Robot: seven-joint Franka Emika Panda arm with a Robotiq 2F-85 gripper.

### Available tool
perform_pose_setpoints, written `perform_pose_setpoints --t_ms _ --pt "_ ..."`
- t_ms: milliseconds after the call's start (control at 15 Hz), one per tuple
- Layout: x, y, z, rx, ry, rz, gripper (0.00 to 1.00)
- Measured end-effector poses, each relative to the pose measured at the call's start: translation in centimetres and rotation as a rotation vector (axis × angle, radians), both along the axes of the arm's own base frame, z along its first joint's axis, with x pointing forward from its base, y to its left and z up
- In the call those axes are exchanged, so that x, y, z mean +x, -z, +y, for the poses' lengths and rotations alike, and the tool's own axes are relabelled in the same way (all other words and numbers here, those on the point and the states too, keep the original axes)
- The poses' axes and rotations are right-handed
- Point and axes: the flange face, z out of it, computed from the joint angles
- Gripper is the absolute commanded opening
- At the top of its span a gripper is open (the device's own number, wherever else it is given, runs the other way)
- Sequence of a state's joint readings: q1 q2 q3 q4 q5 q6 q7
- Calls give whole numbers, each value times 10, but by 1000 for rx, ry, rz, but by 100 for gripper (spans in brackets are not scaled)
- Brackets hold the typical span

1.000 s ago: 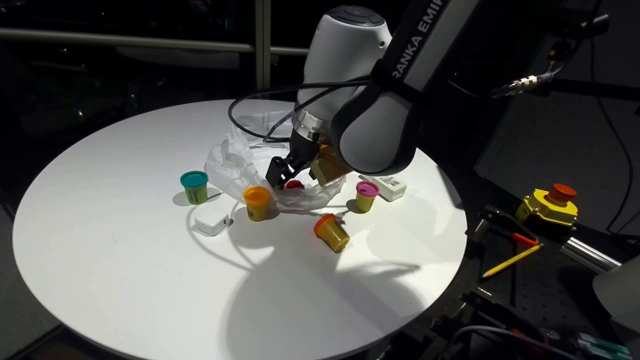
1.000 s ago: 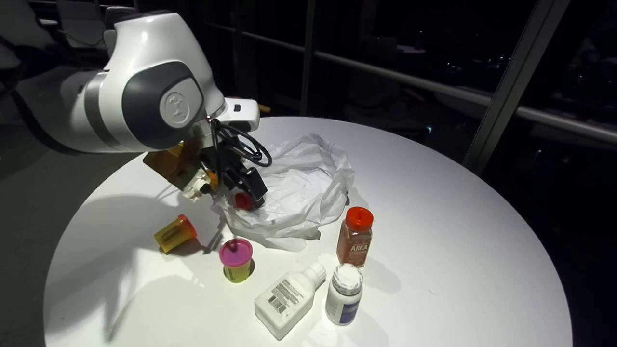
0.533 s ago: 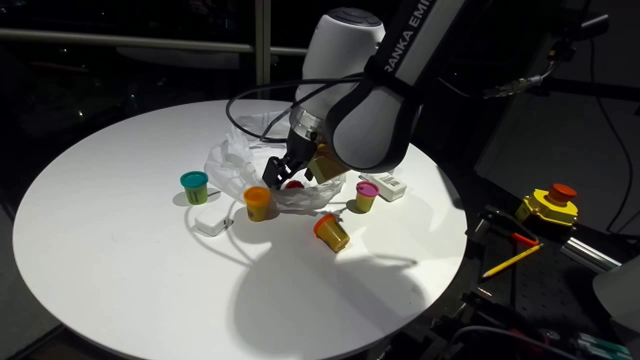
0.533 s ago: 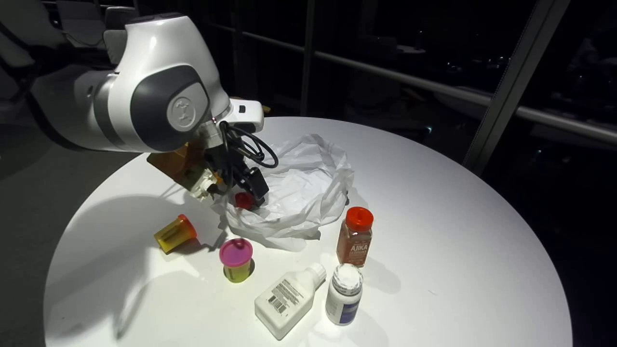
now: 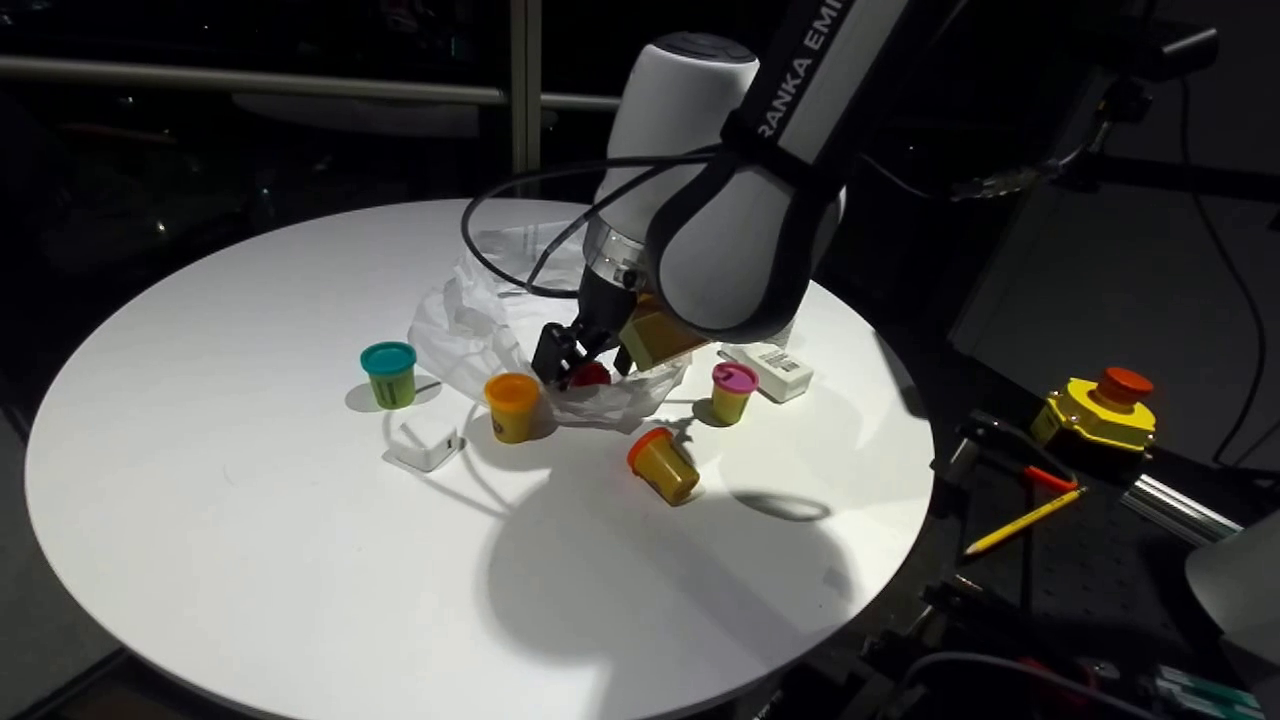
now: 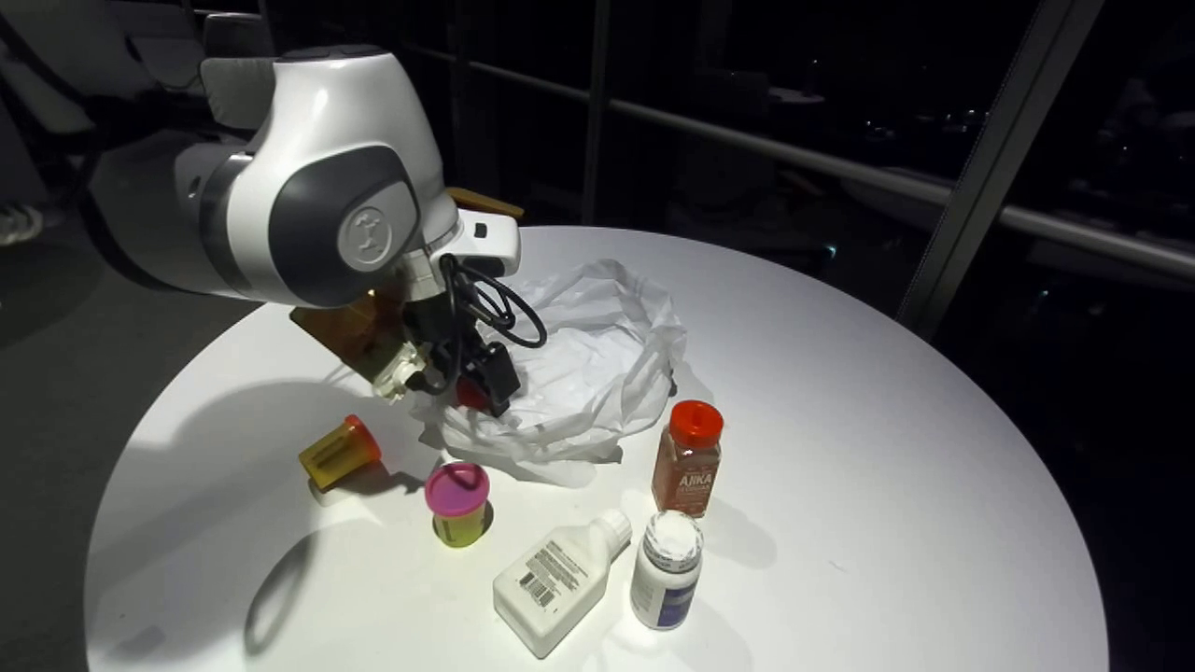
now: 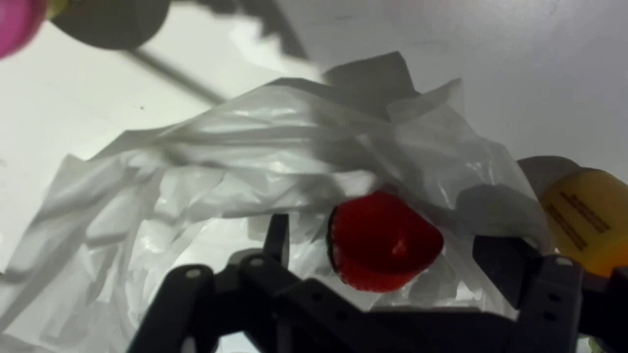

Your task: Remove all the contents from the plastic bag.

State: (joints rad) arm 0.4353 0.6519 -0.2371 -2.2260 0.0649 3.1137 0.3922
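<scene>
A crumpled translucent plastic bag lies spread open on the round white table, and shows in an exterior view and the wrist view. A small red rounded thing with a dark edge lies inside the bag by its rim. It also shows in both exterior views, partly hidden by the gripper. My gripper is open, low in the bag, one finger on either side of the red thing, with gaps visible. The right finger is close to the bag's wall. It also shows in an exterior view.
Outside the bag stand a teal-lidded cup, an orange-lidded cup, a pink-lidded cup, a tipped cup and a white block. A lying white bottle, a pill bottle and a red-capped jar are nearby.
My gripper has moved lower into the bag, bringing its fingers down around the red thing. The orange-lidded cup has shifted very slightly away from the bag. The fingers stay open.
</scene>
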Motion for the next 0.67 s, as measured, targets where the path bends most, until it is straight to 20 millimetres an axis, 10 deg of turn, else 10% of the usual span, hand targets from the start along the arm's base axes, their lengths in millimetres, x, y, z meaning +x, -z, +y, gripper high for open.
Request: perform_pose_setpoints --t_ms 400,667 --pt "0 2 -8 0 31 16 31" --pt "0 -3 -7 -6 38 12 28"
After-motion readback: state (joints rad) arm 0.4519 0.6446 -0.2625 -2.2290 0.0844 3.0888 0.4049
